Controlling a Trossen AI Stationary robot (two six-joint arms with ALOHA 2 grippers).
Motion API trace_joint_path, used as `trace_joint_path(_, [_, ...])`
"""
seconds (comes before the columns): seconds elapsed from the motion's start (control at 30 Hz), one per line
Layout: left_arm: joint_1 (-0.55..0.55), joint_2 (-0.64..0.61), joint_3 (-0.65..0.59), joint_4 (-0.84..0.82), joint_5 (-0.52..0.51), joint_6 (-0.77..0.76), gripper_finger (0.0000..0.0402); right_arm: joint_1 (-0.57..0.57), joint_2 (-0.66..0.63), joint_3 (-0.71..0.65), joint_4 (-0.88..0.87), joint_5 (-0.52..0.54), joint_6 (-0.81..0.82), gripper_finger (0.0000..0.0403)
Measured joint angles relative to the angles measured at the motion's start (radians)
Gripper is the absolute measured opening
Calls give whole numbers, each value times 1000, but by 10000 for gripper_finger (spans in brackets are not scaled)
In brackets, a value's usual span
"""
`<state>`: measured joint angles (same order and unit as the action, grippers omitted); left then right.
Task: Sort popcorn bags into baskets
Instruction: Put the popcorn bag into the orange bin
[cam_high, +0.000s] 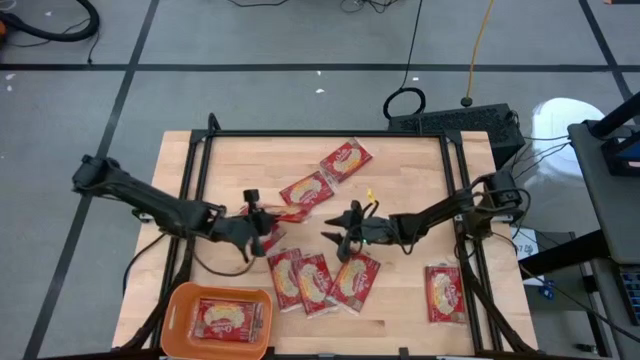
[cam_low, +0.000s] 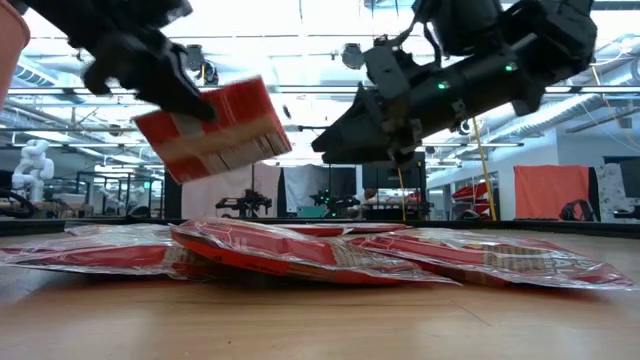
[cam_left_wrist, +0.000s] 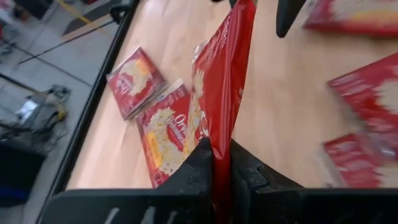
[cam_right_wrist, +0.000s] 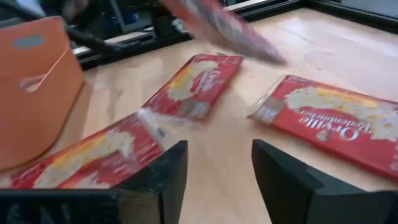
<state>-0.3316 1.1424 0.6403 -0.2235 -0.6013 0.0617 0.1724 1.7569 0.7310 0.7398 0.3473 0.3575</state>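
My left gripper (cam_left_wrist: 221, 163) pinches one popcorn bag (cam_left_wrist: 222, 81) by its edge, lifted clear of the surface (cam_high: 400, 180) for carrying to the orange basket (cam_high: 180, 298). My right gripper (cam_right_wrist: 219, 174), fingers spread and empty, hovers over the loose bags (cam_high: 322, 280).

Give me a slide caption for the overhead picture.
Left hand lifts a popcorn bag while the open right hand hovers over others.
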Motion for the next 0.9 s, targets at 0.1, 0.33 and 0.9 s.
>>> trace_joint_path(0.1, [-32,-88,4,-55,35,-14,40,34,0,-12,5,0,-8,175])
trace_joint_path(0.33, [-129,-141,202,-519,44,-181,21,112,0,-21,4,56,-17,172])
trace_joint_path(0.9, [-496,82,605,-947,140,-642,19,151,1,-21,4,125,-45,171])
